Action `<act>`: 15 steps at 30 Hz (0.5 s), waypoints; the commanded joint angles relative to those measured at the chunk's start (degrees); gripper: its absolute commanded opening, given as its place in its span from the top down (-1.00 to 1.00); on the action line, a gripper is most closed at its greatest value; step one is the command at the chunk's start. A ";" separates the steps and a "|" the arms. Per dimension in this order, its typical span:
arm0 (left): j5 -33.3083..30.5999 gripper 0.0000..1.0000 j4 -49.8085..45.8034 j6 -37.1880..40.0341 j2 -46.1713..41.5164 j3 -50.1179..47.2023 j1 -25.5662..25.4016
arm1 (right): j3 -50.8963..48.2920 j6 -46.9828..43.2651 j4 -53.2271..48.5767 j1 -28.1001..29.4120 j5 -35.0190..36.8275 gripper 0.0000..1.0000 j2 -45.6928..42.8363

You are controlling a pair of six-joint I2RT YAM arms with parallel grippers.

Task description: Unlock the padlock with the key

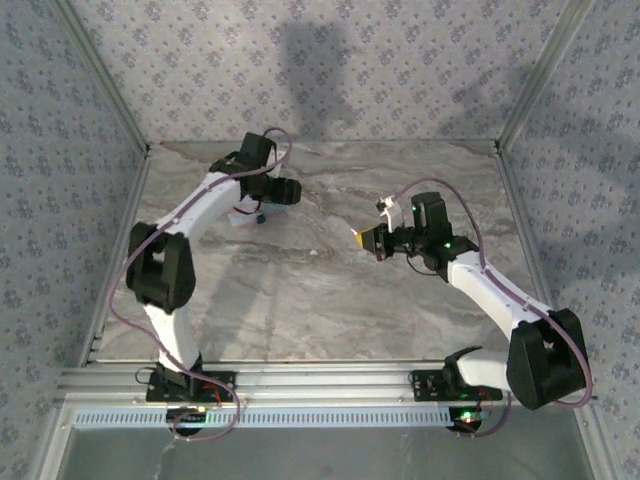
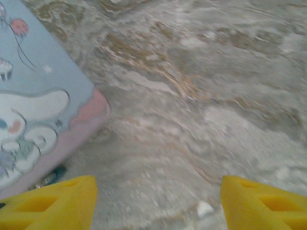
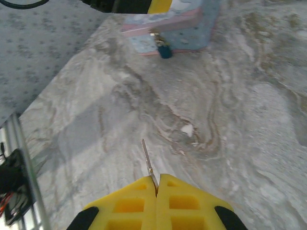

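The left pincer [image 2: 158, 194] is standing released beside the tin [image 2: 43, 105]. The right pincer [image 3: 157, 182] is grasping the key [image 3: 147, 158] above the counter [image 3: 240, 124], while the padlock [image 3: 164, 50] is hanging at the tin's front.

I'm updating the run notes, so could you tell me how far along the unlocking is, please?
Done: the right claw is shut on the key. In hand: it points the key toward the padlock hanging on the tin, well apart; the left claw is open beside the tin. Left: inserting and turning the key.
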 commanded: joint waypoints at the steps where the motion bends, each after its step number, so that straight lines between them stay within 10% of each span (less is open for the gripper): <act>1: -5.13 -0.37 -2.11 -1.68 4.24 7.07 0.68 | -0.87 2.81 -0.48 0.16 5.70 1.00 -0.76; 15: -4.87 -0.39 -5.97 -0.21 17.26 19.10 1.39 | -0.81 3.18 -2.57 -0.04 7.39 1.00 -1.61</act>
